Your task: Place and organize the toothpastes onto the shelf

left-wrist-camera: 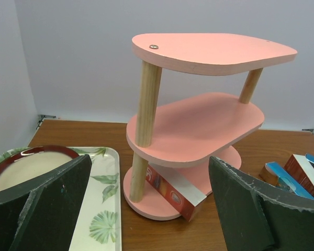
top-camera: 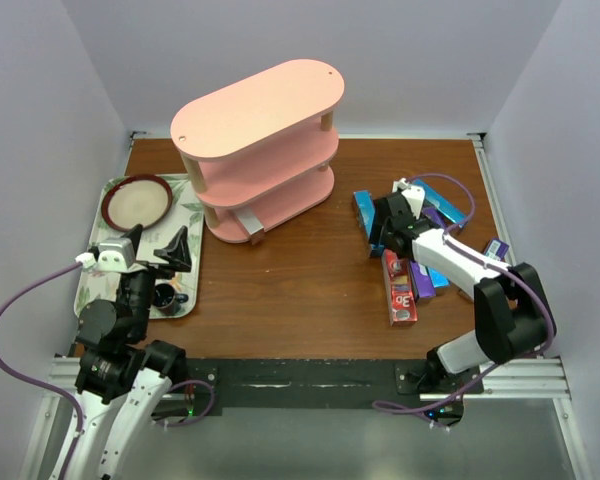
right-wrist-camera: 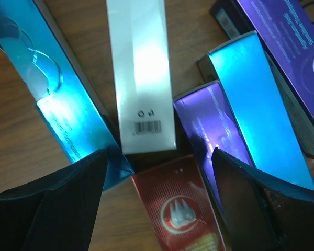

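Observation:
The pink three-tier shelf stands at the back middle, seen close in the left wrist view. One red-and-white toothpaste box lies on its bottom board. The other toothpastes lie in a heap on the right. My right gripper hangs low over that heap, jaws apart, astride the end of a red box, with a white box just beyond. A purple box lies under the right finger and a blue one by the left. My left gripper is open and empty, facing the shelf.
A floral tray at the left carries a dark-rimmed plate and a dark cup; my left gripper hovers over it. Walls close in the table on three sides. Bare wood lies between the shelf and the heap.

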Robot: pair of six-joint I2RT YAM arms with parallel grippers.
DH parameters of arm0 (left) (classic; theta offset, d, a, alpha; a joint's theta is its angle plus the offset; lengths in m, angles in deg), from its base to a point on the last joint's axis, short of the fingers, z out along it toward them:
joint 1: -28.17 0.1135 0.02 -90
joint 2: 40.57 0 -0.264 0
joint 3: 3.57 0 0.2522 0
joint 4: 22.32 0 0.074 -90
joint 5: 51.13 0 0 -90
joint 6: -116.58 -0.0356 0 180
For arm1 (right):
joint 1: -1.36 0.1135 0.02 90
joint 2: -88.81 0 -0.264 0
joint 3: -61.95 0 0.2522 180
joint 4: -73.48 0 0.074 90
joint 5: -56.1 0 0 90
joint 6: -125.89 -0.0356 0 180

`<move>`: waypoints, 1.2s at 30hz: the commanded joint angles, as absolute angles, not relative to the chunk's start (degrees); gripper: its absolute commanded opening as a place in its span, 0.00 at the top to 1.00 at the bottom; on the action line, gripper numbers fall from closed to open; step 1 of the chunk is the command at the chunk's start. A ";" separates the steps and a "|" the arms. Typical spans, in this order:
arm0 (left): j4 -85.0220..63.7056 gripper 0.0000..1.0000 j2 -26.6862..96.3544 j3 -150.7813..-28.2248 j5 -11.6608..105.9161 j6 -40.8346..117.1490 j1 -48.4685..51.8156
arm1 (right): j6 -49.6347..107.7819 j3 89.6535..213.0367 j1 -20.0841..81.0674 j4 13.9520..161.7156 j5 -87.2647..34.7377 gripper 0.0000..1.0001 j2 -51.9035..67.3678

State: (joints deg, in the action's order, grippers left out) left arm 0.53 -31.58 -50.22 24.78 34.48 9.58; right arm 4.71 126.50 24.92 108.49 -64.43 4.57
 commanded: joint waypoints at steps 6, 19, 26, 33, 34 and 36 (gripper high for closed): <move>-0.21 0.00 -31.26 -49.94 25.33 34.58 9.01 | 4.95 132.57 23.60 102.01 -63.09 0.27 -0.48; -0.47 0.00 -30.64 -49.77 25.59 34.49 9.01 | 3.46 132.23 21.76 101.56 -60.18 0.43 -5.58; -0.47 0.00 -30.73 -49.85 25.68 34.40 9.01 | 3.19 132.05 21.84 102.62 -60.62 0.41 -7.43; -0.47 0.00 -30.64 -49.85 25.68 34.40 9.01 | 4.16 132.14 21.76 102.97 -63.35 0.54 -5.76; -0.47 0.00 -30.73 -49.77 25.68 34.40 9.01 | 4.42 132.05 21.76 103.06 -63.70 0.57 -4.63; -0.47 0.00 -30.64 -49.77 25.68 34.49 8.93 | 5.03 131.53 21.84 103.06 -64.49 0.63 -3.22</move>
State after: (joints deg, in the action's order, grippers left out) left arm 0.55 -31.34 -50.22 25.19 34.48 9.32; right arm 4.10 131.83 21.88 102.81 -61.43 -7.30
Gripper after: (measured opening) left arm 0.997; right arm 0.469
